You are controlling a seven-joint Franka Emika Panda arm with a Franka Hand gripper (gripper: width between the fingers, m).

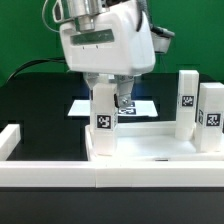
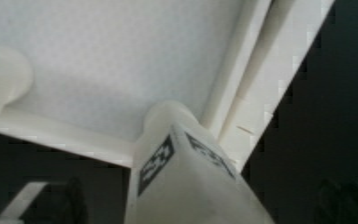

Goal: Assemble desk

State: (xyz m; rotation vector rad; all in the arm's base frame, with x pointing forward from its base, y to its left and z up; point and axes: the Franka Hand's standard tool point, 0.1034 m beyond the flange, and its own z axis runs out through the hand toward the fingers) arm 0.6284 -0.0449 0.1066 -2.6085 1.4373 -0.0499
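The desk panel (image 1: 155, 150), white with a raised rim, lies flat at the front. It fills most of the wrist view (image 2: 105, 70). My gripper (image 1: 109, 98) is open around a white tagged leg post (image 1: 104, 125) that stands upright at the panel's corner on the exterior view's left. I cannot tell whether the post touches the panel. In the wrist view the post (image 2: 185, 165) runs between my dark fingers (image 2: 23, 203), with my gripper (image 2: 185, 208) around it, over the panel's rim corner. Two more tagged leg posts (image 1: 187, 100) (image 1: 211, 115) stand upright on the exterior view's right.
The long low white rail (image 1: 20, 140) with L-shaped ends runs along the front, in front of the panel. The marker board (image 1: 85, 105) lies flat on the black table behind the post between my open fingers. The black table (image 1: 40, 100) stretches to the exterior view's left.
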